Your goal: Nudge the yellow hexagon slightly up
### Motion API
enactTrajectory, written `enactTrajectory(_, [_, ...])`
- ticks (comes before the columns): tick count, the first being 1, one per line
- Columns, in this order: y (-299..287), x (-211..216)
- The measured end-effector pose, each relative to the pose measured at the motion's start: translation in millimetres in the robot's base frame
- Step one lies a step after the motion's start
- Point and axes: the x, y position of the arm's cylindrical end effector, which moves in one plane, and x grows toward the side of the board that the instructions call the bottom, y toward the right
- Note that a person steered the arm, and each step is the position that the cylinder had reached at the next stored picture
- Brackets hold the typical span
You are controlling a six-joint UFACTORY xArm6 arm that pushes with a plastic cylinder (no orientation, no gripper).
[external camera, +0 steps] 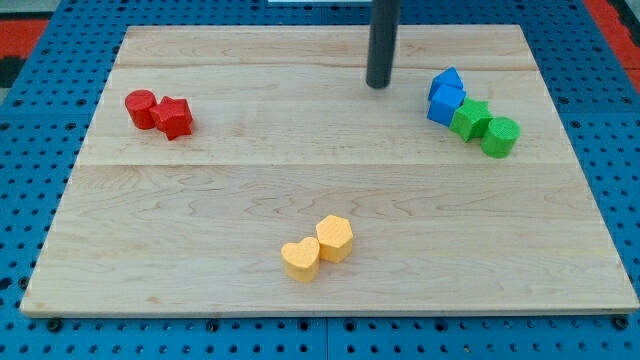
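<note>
A: Looking at the board [200,190], where is the yellow hexagon [335,238]?

B: Lower centre of the frame, touching a yellow heart-shaped block [300,260] at its lower left. My tip [378,84] is in the upper centre, well apart from both.

A: So which step is this?

B: The approach, I'd judge. Nothing touches the hexagon yet, and my tip stands above it in the frame, on the wrong side for an upward push.

A: What does the next move call for?

B: Getting below the hexagon, then a short push toward the top of the frame. The heart crowds the lower left, so I'd come round by the right and settle just under the hexagon's lower edge.

A: Any pincer state to report?

B: There is none; the arm ends in a plain rod, so open or closed doesn't apply.

A: Room to work?

B: Plenty. Bare wood lies above the hexagon. The red blocks [158,112] sit far upper left, the blue blocks [445,96] and green blocks [485,127] far upper right. Only the bottom edge is fairly near.
</note>
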Motion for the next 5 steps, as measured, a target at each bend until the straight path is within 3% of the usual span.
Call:
enactTrajectory(3, [75.6,162.0])
enactTrajectory(4, [84.3,232.6])
enactTrajectory(5, [46.0,259.9])
